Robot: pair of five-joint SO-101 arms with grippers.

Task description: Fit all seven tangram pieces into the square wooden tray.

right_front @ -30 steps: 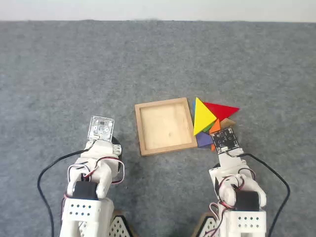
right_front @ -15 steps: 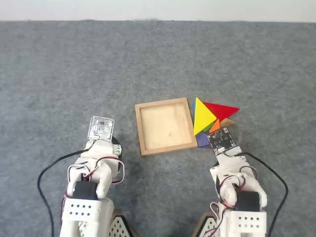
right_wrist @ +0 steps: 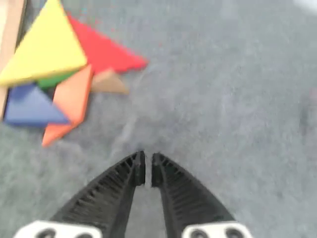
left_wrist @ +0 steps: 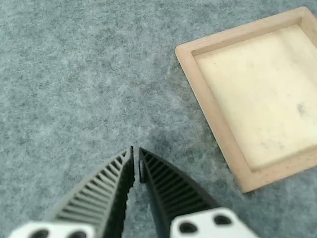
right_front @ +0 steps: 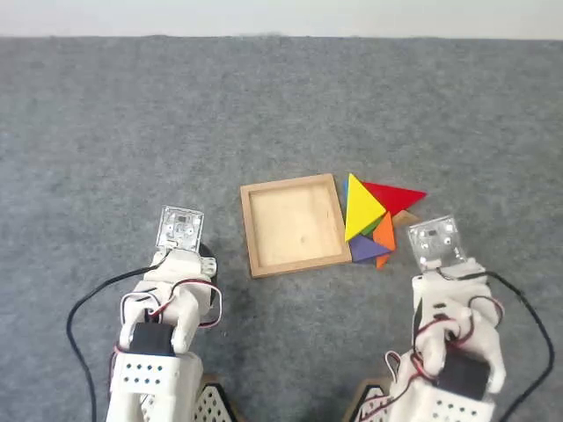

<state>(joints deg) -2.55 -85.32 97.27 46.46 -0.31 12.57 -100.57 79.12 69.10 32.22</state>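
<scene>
Beside the wooden tray (right_front: pixel 246 229), the pieces overlap. A green piece (right_front: pixel 369 230) shows as a thin strip under the yellow triangle (right_front: pixel 362 211), too little to tell its shape. A blue sliver (right_front: pixel 347 186) peeks out along that triangle's far edge. A small tan piece (right_front: pixel 405 216) meets the red triangle (right_front: pixel 391 195) and the orange piece (right_front: pixel 383 234), and its full outline cannot be made out. The right wrist view is blurred throughout; the picture's edge clips the yellow triangle (right_wrist: pixel 47 49) and leaves the tray (right_wrist: pixel 11 20) as a narrow strip. In the left wrist view the tray (left_wrist: pixel 217 116) is cut off by the edge.
</scene>
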